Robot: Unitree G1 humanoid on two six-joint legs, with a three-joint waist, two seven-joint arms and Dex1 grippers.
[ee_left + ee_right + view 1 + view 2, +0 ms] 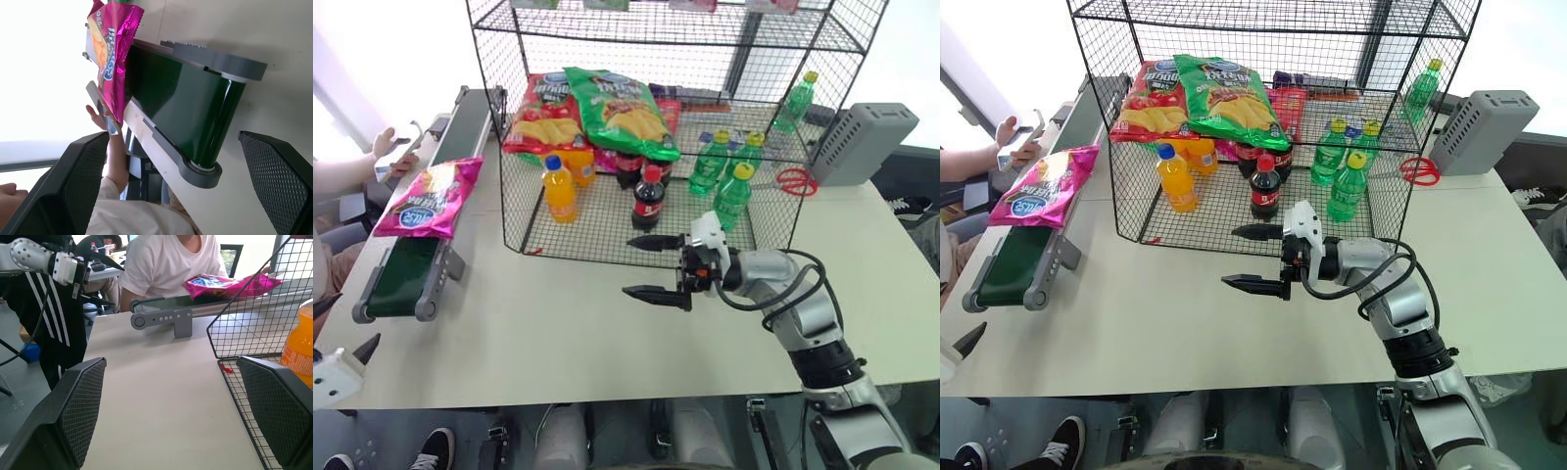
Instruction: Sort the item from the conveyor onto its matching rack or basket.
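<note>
The item, a shiny magenta chip bag (429, 196), lies across the dark-green conveyor (401, 264) on the table's left side; the left wrist view looks at the bag (111, 54) from the belt's near end (186, 112). The black wire rack (597, 230) stands at the middle back. My left gripper (171, 139) is open and empty at the table's near-left corner (357, 357), short of the conveyor's near end. My right gripper (629, 266) hangs open and empty over the table just before the rack's front, fingers pointing left toward the conveyor.
The rack holds red and green chip bags (607, 108), an orange bottle (558, 191), a cola bottle (648, 199) and green bottles (732, 191). A grey box (862, 142) and red scissors (793, 181) lie right of it. A person's hand (391, 147) is beside the conveyor.
</note>
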